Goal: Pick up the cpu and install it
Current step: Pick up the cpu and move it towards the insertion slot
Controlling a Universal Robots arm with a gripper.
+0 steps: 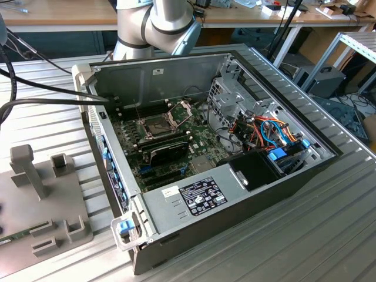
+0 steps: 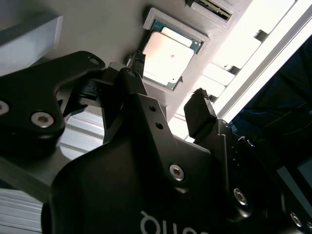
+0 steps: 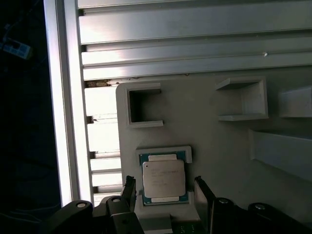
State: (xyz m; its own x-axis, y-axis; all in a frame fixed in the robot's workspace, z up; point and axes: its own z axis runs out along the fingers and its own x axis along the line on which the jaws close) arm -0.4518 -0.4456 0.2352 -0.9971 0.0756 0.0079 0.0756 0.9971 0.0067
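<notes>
While the gripper [image 3: 165, 190] stands released, its two fingers [image 3: 204, 192] flank one cpu [image 3: 164, 178], seated in a recess near the grey fixture's [image 3: 209, 131] edge.

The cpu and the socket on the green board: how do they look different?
The cpu lies in a pocket of the grey plate; the socket sits on the motherboard inside the case. The cpu's top is pale flat metal; the socket is dark, its hinged plate raised. Both are square.
</notes>
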